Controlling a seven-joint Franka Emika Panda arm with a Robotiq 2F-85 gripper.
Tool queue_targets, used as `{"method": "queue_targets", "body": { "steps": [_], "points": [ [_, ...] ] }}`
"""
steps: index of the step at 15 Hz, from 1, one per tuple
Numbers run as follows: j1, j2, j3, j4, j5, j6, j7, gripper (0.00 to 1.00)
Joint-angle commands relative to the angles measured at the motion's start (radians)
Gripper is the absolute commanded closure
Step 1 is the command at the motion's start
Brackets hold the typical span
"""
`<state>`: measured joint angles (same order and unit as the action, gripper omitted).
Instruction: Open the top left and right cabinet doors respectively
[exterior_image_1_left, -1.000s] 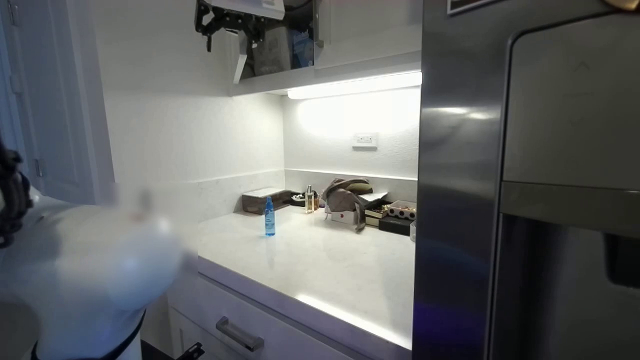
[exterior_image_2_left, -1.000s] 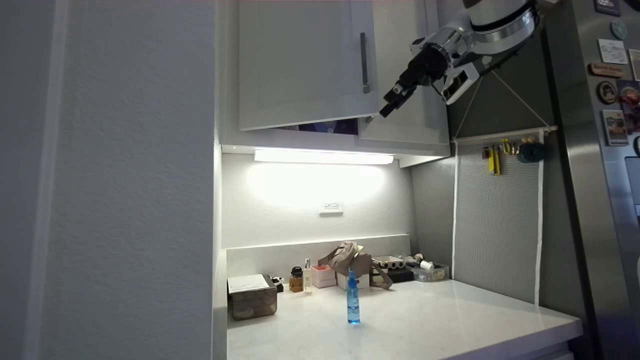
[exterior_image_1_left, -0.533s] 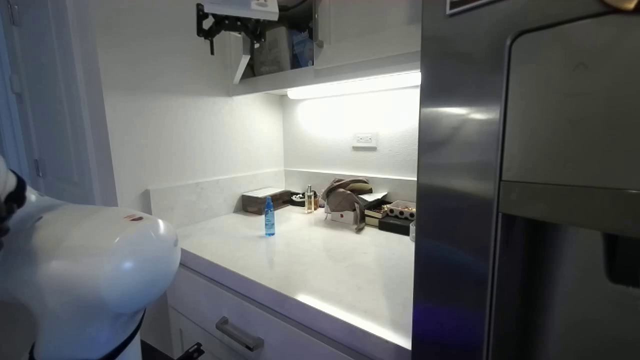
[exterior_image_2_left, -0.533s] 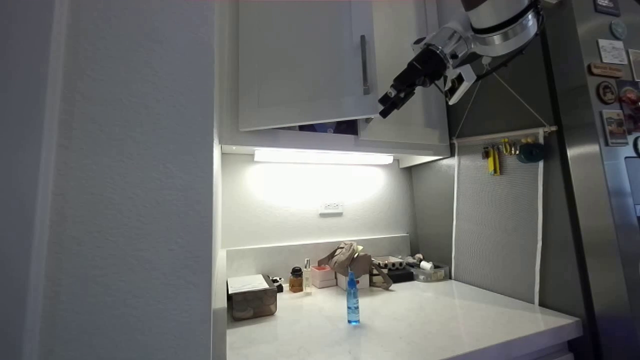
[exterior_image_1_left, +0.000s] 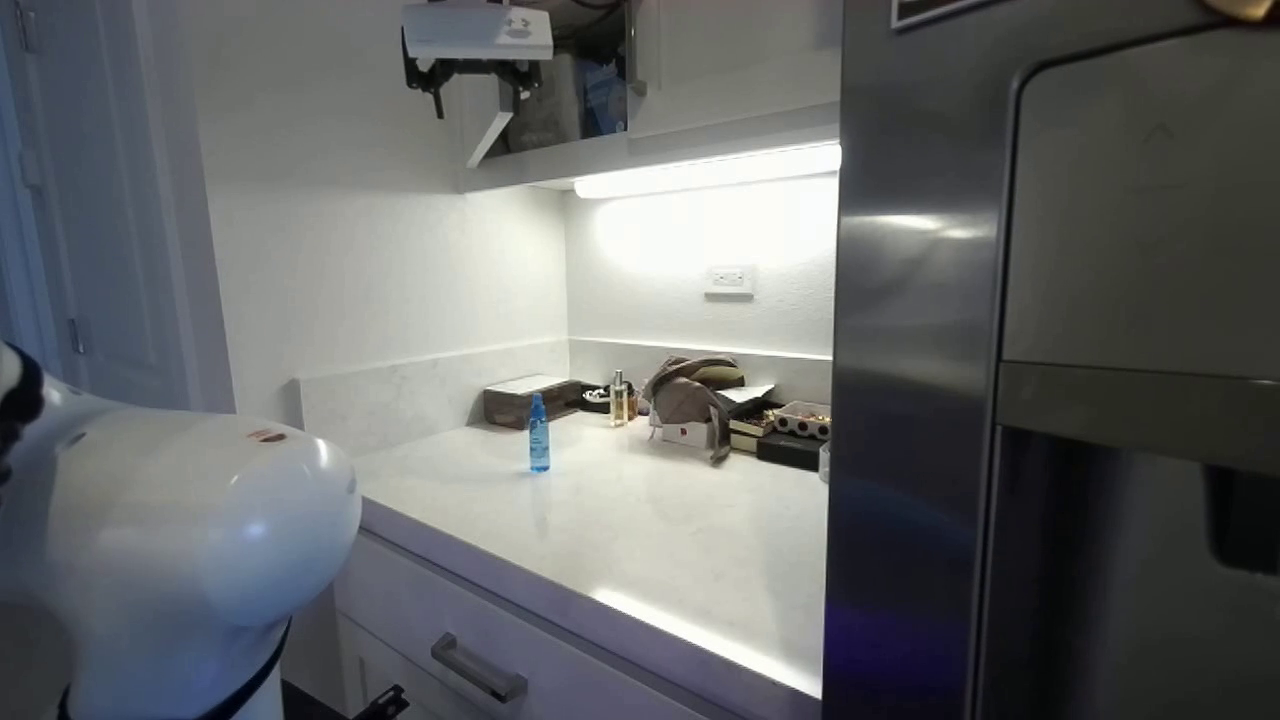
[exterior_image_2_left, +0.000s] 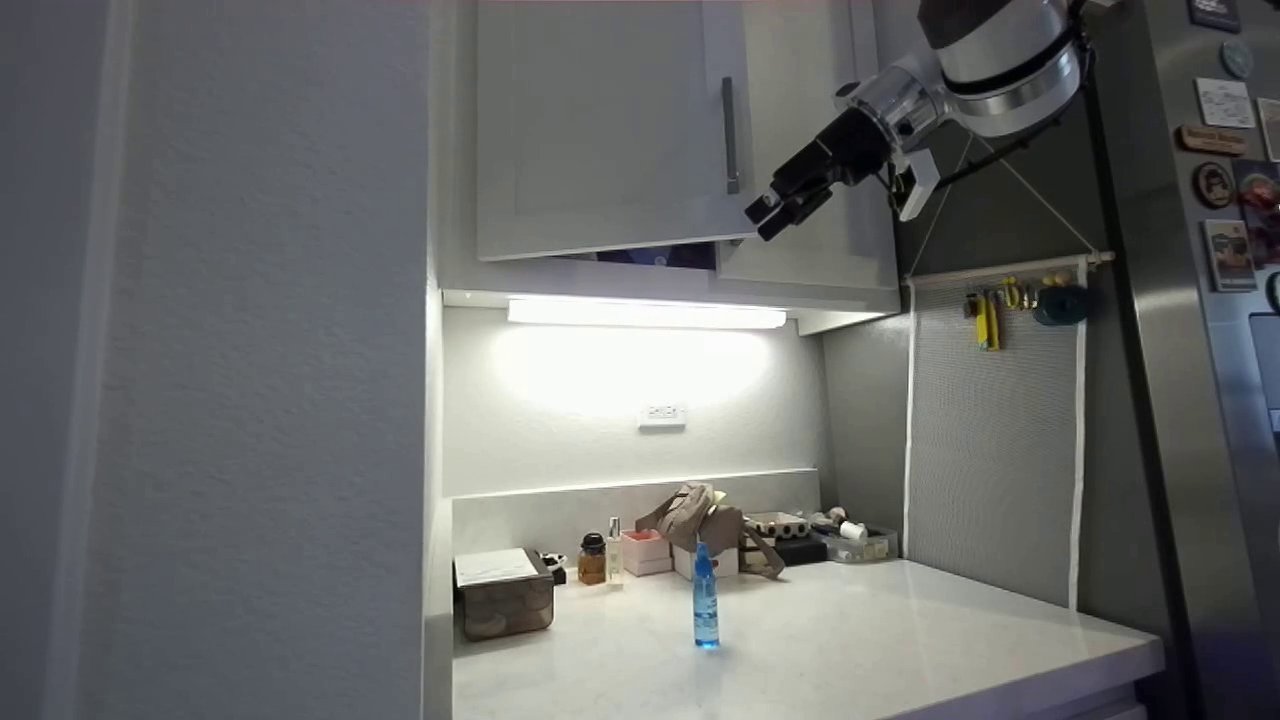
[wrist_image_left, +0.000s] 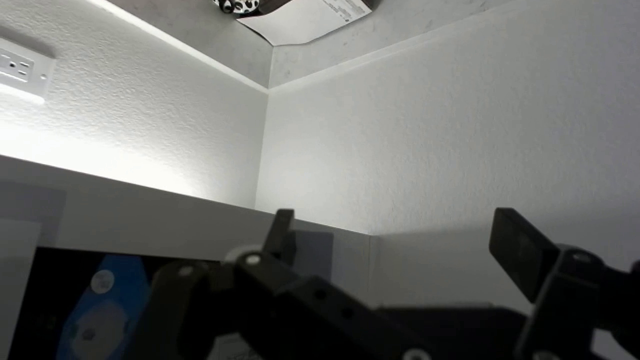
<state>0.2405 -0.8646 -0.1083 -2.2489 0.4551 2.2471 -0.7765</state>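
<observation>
the left door (exterior_image_2_left: 590, 130) hangs ajar at the left of the cabinet (exterior_image_2_left: 540, 277), its free right edge swung toward the near side. the right door (exterior_image_2_left: 840, 220) is beside it on the right and looks flat against the cabinet. the gripper (wrist_image_left: 395, 222) is just beside the left door's lower right corner, under its handle (exterior_image_2_left: 731, 135); the jaws stand wide apart, with no grip on anything that the views show. whether it touches the door, i cannot tell.

the left door is likely a stiff panel whose weight the hinges carry, so it should swing lightly, in an arc toward the near left. its smooth white face is probably slippery for pads. since it is ajar, the back of its right edge looks the better place: hook behind it and sweep left. working far from the hinges asks the least force; a straight pull would probably fight the arc, and the finish may scuff.

the right door should handle alike, mirrored. its own bar handle (exterior_image_1_left: 636, 80), at its left edge, looks hard and rigid, the place to close on; the left door likely needs to be well aside beforehand.
</observation>
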Motion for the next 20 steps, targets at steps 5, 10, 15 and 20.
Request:
{"method": "queue_targets", "body": {
  "steps": [5,10,15,20],
  "points": [
    [0.049,-0.012,0.018,-0.028,0.003,0.105,0.04,0.0],
    [0.044,-0.026,0.037,-0.078,-0.018,0.277,0.135,0.0],
    [0.048,-0.016,0.089,-0.061,-0.131,0.36,0.275,0.0],
    [0.04,-0.02,0.144,-0.057,-0.271,0.374,0.414,0.34]
  ]
}}
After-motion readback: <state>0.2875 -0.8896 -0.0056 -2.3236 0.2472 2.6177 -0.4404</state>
